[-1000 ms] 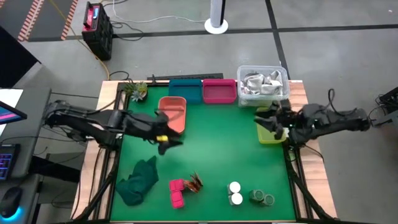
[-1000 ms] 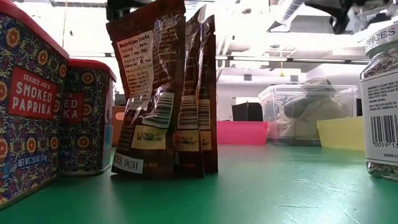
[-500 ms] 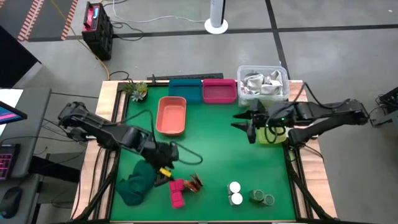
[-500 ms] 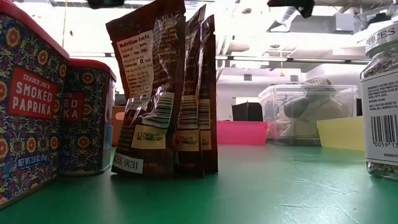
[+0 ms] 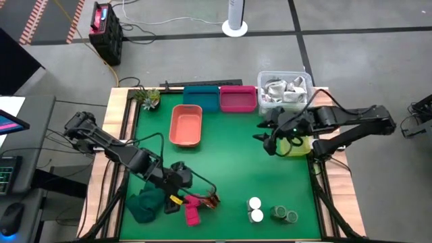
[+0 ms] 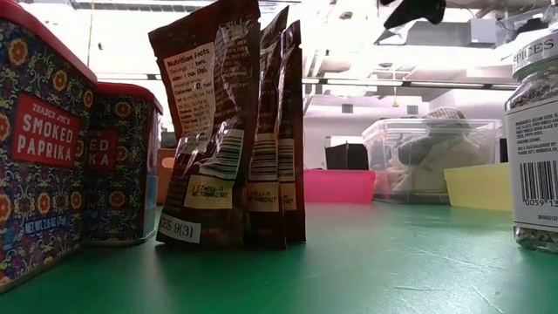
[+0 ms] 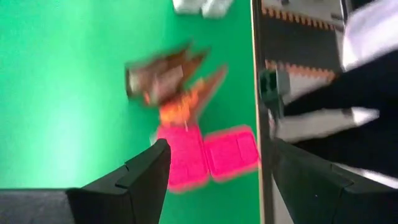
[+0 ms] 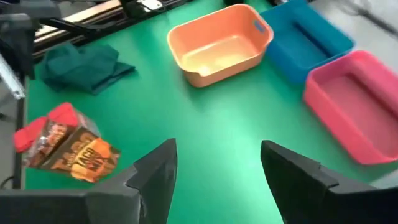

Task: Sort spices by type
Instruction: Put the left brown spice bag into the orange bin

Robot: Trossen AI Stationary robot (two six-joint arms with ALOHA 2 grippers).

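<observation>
Spices grouped along the lower edge of the high view on the green table (image 5: 229,155): two magenta boxes (image 5: 192,208) at lower centre-left, reddish-brown pouches (image 5: 212,198) touching them on the right, two white-topped jars (image 5: 255,210) further right, two greenish jars (image 5: 285,214) at the lower right. Left pincer (image 5: 181,190) in the lower-left area, well above the magenta boxes and pouches. In the left wrist view, fingers (image 7: 134,177) spread wide with nothing between them, magenta boxes (image 7: 205,155) and pouches (image 7: 168,78) lying just ahead in the gap. Right pincer (image 5: 268,138) at centre right of the high view, beside the yellow bin (image 5: 297,146), well apart from every spice. In the right wrist view, fingers (image 8: 155,174) likewise wide and empty, facing the orange bin (image 8: 221,43), blue bin (image 8: 308,37) and pink bin (image 8: 354,102), with the pouches (image 8: 78,152) off at the left edge.
</observation>
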